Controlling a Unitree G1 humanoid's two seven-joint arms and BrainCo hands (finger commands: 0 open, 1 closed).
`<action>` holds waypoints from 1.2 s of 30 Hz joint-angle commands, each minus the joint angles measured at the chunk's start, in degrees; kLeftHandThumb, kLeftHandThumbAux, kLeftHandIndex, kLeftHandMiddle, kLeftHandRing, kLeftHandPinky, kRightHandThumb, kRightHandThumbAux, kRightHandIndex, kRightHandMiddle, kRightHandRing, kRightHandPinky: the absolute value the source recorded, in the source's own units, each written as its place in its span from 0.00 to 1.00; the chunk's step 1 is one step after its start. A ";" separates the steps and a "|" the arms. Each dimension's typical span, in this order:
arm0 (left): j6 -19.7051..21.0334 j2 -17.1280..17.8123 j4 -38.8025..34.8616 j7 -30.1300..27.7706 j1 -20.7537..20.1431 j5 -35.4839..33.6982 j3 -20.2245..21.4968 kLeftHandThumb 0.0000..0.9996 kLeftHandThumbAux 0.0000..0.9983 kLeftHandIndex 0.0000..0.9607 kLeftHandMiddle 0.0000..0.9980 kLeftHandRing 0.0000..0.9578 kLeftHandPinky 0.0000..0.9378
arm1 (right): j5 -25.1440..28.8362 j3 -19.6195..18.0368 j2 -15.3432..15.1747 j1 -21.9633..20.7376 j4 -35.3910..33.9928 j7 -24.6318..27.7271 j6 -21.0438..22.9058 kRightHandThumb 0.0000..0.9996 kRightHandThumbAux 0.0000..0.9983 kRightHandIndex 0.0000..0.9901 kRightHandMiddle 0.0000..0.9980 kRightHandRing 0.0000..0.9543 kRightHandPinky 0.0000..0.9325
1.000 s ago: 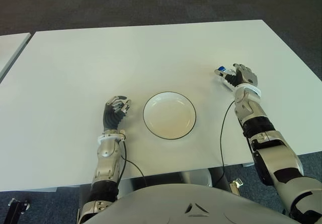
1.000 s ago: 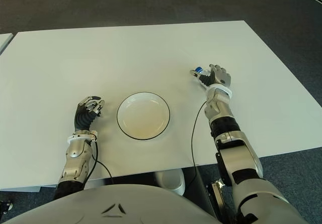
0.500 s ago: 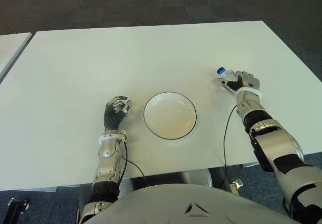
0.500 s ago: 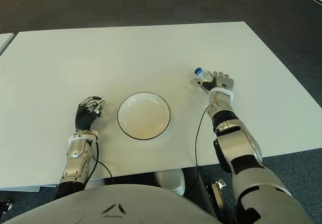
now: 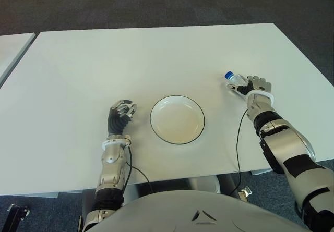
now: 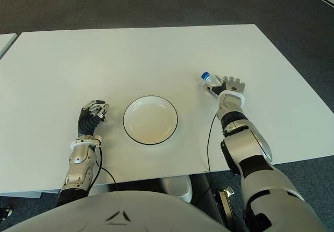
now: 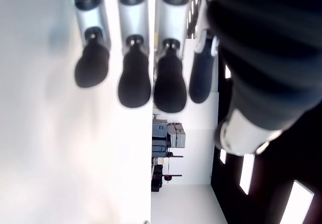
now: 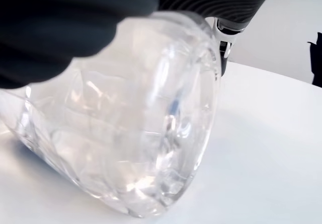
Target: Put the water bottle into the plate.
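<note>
My right hand (image 5: 254, 87): fingers open around clear water bottle (image 5: 235, 79), blue cap pointing away. White plate (image 5: 177, 120) to its left; my left hand (image 5: 120, 114) beyond, fingers curled, empty.

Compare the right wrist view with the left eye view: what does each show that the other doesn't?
Only the right wrist view shows the water bottle close up, its clear ribbed body under dark fingers. Only the left eye view shows the plate, empty, the left hand beside it on the robot's left, and the bottle's blue cap. Both show the right hand open around the bottle over the white table.
</note>
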 commanded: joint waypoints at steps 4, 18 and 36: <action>1.33 -0.30 0.66 -0.66 0.67 -1.48 0.23 0.70 0.72 0.45 0.74 0.77 0.78 | 2.30 0.18 4.51 6.40 3.88 5.34 2.73 0.60 0.23 0.00 0.00 0.00 0.00; 0.70 -0.71 1.12 -0.65 0.56 -3.41 1.05 0.71 0.72 0.45 0.73 0.75 0.76 | 3.95 -1.63 4.94 7.83 5.03 5.61 1.93 0.69 0.66 0.41 0.14 0.06 0.04; -0.92 -0.92 1.61 0.48 0.67 -3.22 1.22 0.71 0.72 0.45 0.73 0.75 0.77 | 7.76 -7.81 6.53 6.75 4.72 3.66 3.77 0.70 0.72 0.44 0.75 0.83 0.91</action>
